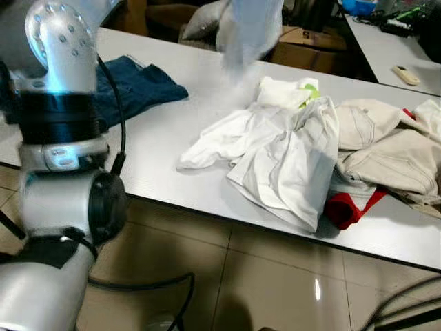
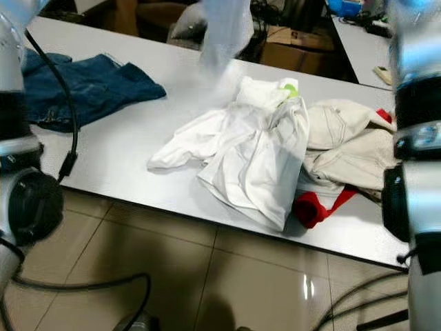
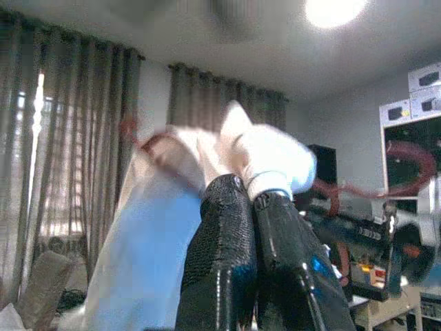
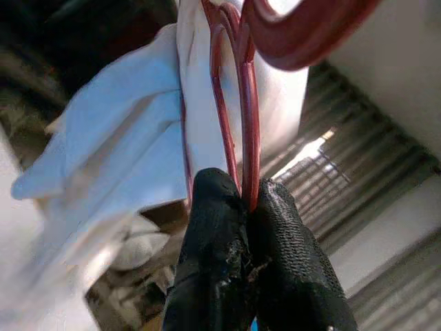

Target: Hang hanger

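Tiled floor and a long white bench (image 1: 172,165) fill the head views; on the bench lie blue jeans (image 2: 89,86) at ten o'clock and a heap of white and beige clothes (image 1: 303,152) at two o'clock. Above, a white garment (image 1: 248,27) hangs at twelve o'clock from the left gripper. The right gripper (image 4: 247,200) pinches a red hanger's wire; the left gripper (image 3: 253,200) has fingers pressed on cloth. Carrying seems underway; next, the hanger needs to go into the garment.

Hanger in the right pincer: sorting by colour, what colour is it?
Dark red hanger, pinched by the right pincer; clearest in the right wrist view.
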